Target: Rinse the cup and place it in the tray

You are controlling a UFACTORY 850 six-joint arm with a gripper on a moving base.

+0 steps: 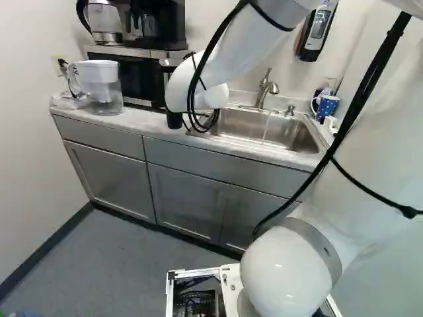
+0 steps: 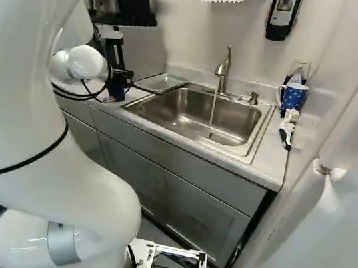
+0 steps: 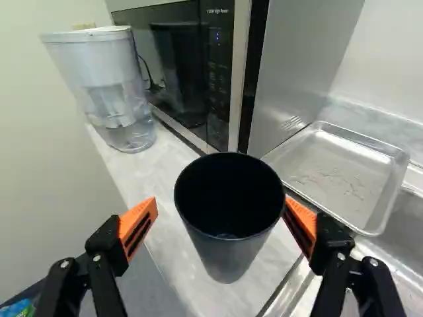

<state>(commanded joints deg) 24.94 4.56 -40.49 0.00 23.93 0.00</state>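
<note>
A pale wall [image 3: 46,152] meets the marbled tabletop [image 3: 192,277] above grey cabinets [image 1: 109,175]. Set into that tabletop is a metal sink [image 2: 214,126], and a thin stream of water falls into it from the faucet [image 2: 223,70].

Near the tabletop's edge the pincer [image 2: 115,74] is spread wide around the dark cup [image 3: 228,224], one finger on either side. In the wrist view a strip of tabletop shows between one orange pad [image 3: 137,226] and the cup, so nothing is clamped; the other pad [image 3: 301,221] comes right up by the rim (touching or just short of it, I can't tell). The cup is upright, its open mouth facing the wrist camera, and it looks to be standing on the tabletop.

The shallow metal tray [image 3: 344,175] lies beside the sink, near the cup but apart from it, with nothing set on it. The microwave [image 3: 192,72] is on the tabletop close by, and the clear water pitcher [image 3: 109,92] is just beside it. Across the sink sit a blue spotted mug [image 2: 294,99] and a white brush [image 2: 288,127].
</note>
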